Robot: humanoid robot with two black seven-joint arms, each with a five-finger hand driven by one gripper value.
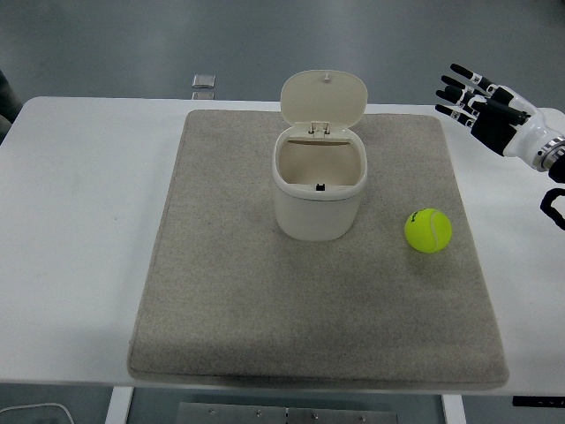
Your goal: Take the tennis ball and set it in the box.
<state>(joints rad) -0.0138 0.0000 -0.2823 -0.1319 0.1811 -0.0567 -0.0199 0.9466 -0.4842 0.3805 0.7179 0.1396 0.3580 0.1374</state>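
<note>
Head view: tennis ball (pixel 428 230) right of box (pixel 318 190)

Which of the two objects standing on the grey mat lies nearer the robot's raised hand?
The tennis ball. It sits on the mat's right side, below the open right hand, while the white lidded box stands farther left, at the middle.

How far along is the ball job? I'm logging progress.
Done: the white plastic box stands with its hinged lid open. In hand: nothing; the right hand hovers open, far from the yellow-green tennis ball on the grey mat. Left: grasp, lift, drop in.
</note>
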